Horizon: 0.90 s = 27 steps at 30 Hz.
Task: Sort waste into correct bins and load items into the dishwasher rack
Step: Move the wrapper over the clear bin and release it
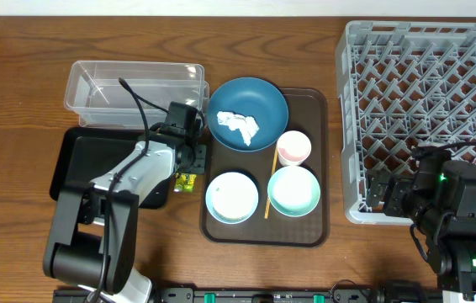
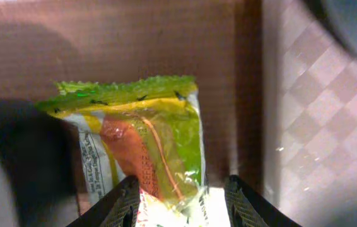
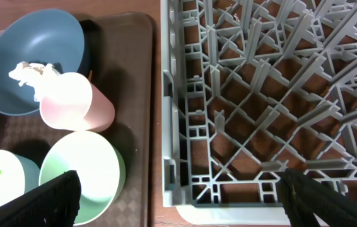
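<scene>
tissue (image 1: pixel 239 124) in large bowl (image 1: pixel 263 97) on serving tray (image 1: pixel 320 135), rack (image 1: pixel 427 109) right of it, tub (image 1: pixel 133 84) and wrapper (image 1: pixel 186 182) left

Crumpled tissue (image 1: pixel 240 125) in blue bowl (image 1: pixel 261 96)

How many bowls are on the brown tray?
3. The dark blue bowl at the brown tray's far left; the left pale bowl at its near left; the right pale bowl beside it. None seems hidden.
</scene>
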Tool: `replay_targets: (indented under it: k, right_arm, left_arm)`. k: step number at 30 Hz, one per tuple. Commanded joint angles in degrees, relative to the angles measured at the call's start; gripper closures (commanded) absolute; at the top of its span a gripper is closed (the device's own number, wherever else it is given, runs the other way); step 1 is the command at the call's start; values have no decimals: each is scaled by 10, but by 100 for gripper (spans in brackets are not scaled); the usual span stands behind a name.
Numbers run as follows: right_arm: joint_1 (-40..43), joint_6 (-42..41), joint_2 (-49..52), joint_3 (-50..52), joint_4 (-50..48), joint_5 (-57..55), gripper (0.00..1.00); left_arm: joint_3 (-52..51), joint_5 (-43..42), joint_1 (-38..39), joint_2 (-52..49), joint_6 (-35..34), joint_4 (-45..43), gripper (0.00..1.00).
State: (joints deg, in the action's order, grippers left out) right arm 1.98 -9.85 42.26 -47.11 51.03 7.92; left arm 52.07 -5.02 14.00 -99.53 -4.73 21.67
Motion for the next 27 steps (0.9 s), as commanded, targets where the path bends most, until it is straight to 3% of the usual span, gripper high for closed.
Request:
replay_targets:
  k: [1,7,13,21,27]
  right_arm:
    - [4,7,-2,-12,0,-4,1]
    - [4,7,-2,-12,1,-4,1]
    - [4,7,-3,-12,2,-4,1]
    - [4,7,-3,-12,1,-4,1]
    - [4,7,-2,-12,0,-4,1]
  left_arm:
    - [-6,11,-1,-17,-3,5,62]
    - [-5,10,-1,-17,-3,5,94]
    - [13,10,-2,21,-3,33,94]
    - [26,10,-2,176,-3,78,94]
    - [26,74,-7,257,-3,-38,94]
